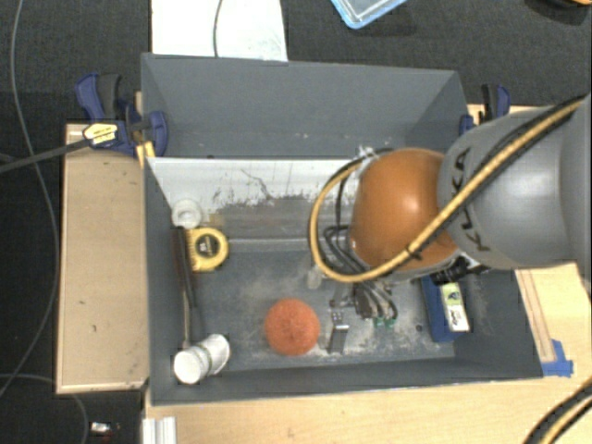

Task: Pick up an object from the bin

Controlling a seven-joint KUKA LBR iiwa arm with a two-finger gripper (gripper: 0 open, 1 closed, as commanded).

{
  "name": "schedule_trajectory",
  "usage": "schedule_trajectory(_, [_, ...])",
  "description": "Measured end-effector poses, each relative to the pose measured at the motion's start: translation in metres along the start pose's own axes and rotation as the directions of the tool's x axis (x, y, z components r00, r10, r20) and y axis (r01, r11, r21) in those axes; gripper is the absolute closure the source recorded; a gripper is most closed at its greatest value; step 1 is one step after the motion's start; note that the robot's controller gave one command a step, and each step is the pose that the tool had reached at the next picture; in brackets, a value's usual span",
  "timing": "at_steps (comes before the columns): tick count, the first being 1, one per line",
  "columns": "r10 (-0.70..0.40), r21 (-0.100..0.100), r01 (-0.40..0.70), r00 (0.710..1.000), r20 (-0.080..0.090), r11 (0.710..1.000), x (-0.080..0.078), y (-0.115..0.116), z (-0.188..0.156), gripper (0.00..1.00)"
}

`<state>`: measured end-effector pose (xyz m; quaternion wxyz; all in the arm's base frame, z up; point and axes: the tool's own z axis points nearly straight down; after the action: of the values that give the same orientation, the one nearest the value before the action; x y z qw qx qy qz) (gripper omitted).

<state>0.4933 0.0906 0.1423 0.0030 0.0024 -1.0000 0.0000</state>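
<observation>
My gripper [338,329] hangs low over the bin floor, near the front and a little right of the middle, under the arm's orange dome. Just to its left, almost touching, lies a rough red-orange ball [292,327]. On its right sits a blue oblong thing with a white and green label [448,309], partly hidden under the arm. A small pale piece [314,277] lies just behind the gripper, by the looped cable.
A yellow tape measure [208,248] and a white cap [188,215] lie at the back left. Along the left wall runs a dark-handled tool [184,289], ending in a white cylindrical head [201,359] in the front left corner. The arm covers the bin's right half.
</observation>
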Motion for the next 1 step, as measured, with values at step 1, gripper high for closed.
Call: schedule_trajectory(1, [0.004,-0.001,-0.004,1.0,0.008,1.0,-0.0017,-0.0005,-0.0043,0.0])
